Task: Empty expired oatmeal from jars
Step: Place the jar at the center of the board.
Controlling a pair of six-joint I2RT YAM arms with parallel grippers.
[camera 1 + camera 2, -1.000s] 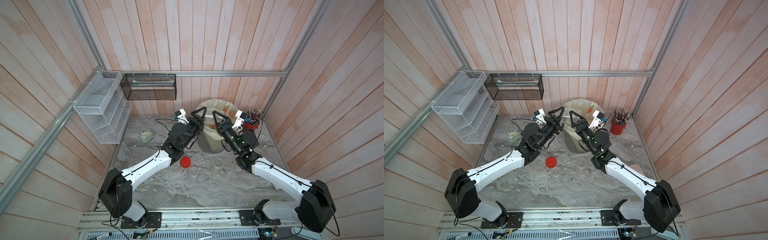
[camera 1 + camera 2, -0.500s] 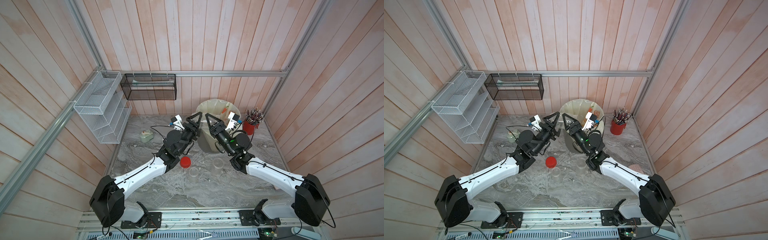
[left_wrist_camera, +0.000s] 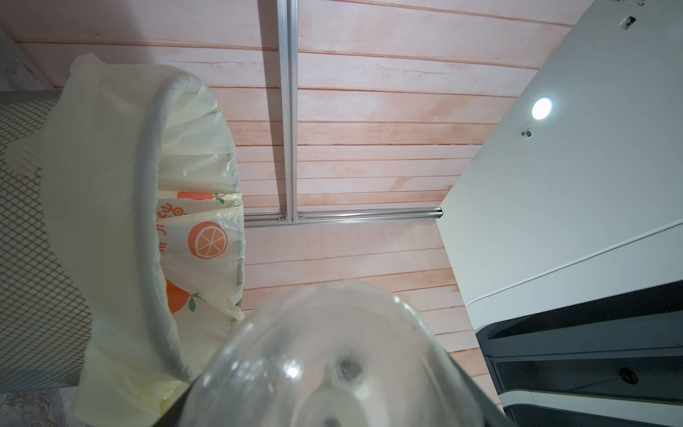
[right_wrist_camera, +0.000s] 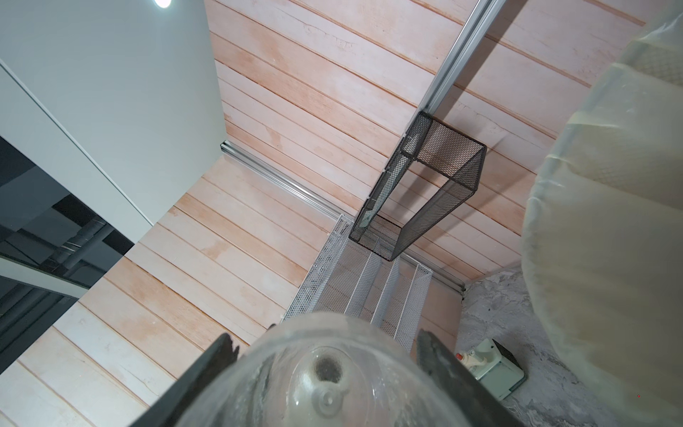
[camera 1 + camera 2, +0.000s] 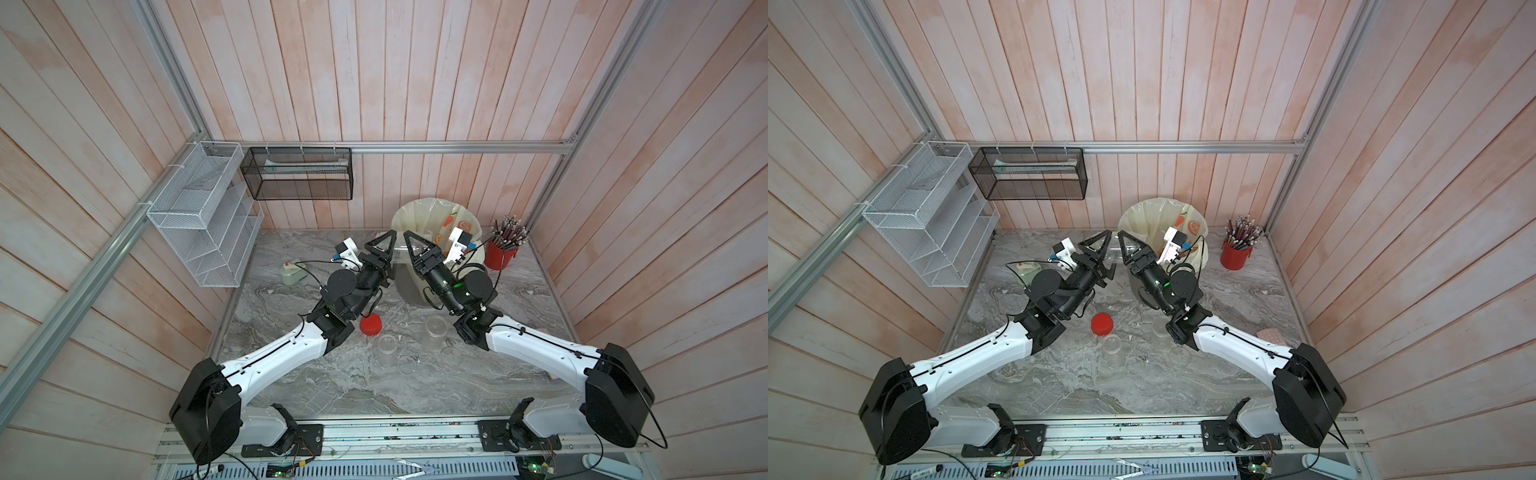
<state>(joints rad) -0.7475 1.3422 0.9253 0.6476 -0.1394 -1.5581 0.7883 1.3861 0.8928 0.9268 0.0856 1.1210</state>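
Observation:
One clear jar (image 5: 399, 252) hangs in the air at the near left rim of the grey bin (image 5: 415, 206), between both grippers. My left gripper (image 5: 388, 249) is shut on it; it shows at the bottom of the left wrist view (image 3: 332, 351). My right gripper (image 5: 412, 249) faces it from the other side, and its dark fingers (image 4: 221, 351) close in on the jar (image 4: 325, 369) on both sides. The held jar looks empty apart from dusty film. Two open clear jars (image 5: 387, 345) (image 5: 435, 331) stand on the table. A red lid (image 5: 370, 324) and clear lids (image 5: 407, 365) lie beside them. No oatmeal shows.
The bin's yellowish bag has orange prints on it. A red pencil cup (image 5: 503, 253) stands to its right. A white wire rack (image 5: 203, 224) and a black mesh basket (image 5: 297, 174) hang on the walls. A small pale green device (image 5: 291, 272) sits at the table's left.
Both grippers have drifted left and toward the front, from over the bin to its near left rim. The right jaws have narrowed around the jar that the left gripper holds.

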